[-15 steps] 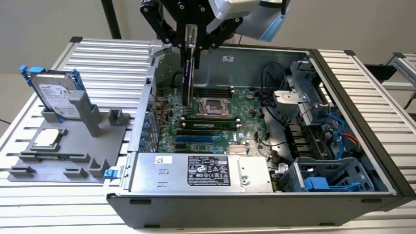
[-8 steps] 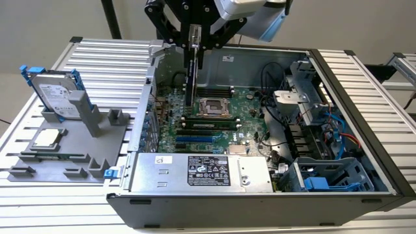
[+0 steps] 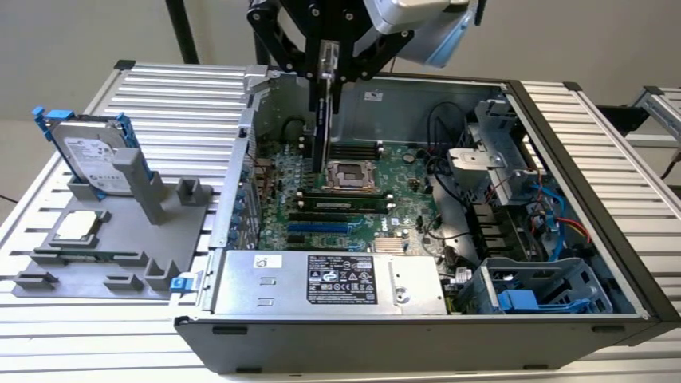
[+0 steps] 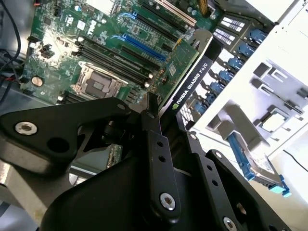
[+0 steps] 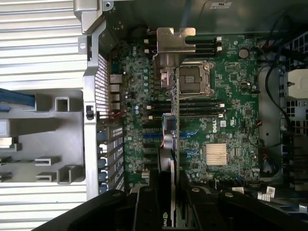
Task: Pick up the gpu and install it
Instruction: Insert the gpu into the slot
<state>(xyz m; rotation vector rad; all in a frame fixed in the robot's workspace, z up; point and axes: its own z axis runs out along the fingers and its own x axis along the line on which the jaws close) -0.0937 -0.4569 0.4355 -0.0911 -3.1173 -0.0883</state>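
Ribbed metal table (image 3: 159, 88), open computer case (image 3: 426, 345) on it, grey holder tray (image 3: 117, 239) beside

gpu (image 3: 320, 144) 1 | gripper (image 3: 328, 78) 1 | hard drive (image 3: 94, 159) 1 | computer case (image 3: 404, 351) 1 | motherboard (image 3: 415, 171) 1

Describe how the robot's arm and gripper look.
The matte black gripper is built of flat bar links; its fingers carry round holes and silver screws. The arm's rounded silver-grey wrist has a pale blue cap.

The claw (image 3: 328, 73) grips the gpu (image 3: 322, 136); it hangs over the motherboard (image 3: 410, 169).
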